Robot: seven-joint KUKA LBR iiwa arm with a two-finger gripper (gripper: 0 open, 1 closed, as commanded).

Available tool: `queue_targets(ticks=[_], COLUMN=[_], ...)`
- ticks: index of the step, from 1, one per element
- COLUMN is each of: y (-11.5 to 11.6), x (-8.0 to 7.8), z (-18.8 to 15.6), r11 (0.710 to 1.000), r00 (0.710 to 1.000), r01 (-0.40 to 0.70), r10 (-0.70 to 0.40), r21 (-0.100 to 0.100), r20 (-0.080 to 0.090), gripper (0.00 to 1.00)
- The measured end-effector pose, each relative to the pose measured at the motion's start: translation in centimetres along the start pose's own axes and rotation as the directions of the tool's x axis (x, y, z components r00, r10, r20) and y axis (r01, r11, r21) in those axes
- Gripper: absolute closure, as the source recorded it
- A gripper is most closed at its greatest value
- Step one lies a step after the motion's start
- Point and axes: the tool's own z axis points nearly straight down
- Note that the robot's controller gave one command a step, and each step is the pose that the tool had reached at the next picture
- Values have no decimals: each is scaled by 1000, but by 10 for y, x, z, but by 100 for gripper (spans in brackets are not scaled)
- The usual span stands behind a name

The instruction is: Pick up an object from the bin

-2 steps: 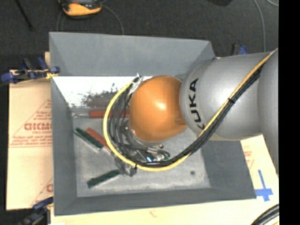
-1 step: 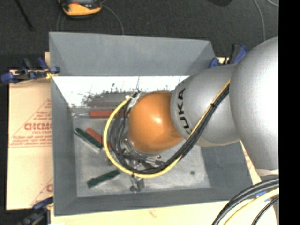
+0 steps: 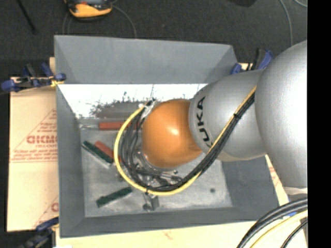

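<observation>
**Grey bin, gripper low near the front**

Grey metal bin holds a few loose things: a dark green stick near the front, a green strip at the left and a red-brown bar toward the back. The gripper hangs low just right of the stick, and whether it is open or closed cannot be told. A clean pick likely means centring across the stick's narrow width.

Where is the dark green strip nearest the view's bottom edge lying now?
In the camera view, the dark green strip lies slanted on the bin floor at lower left, just left of the gripper and below the green-and-red pieces.
</observation>
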Motion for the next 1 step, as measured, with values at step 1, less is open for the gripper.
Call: queue_targets(ticks=[1], y=[4], x=[-35], z=[39], r11=[995], r00=[995], r01=[-99], r10=[99], r21=[0], r20=[0], gripper=[100])
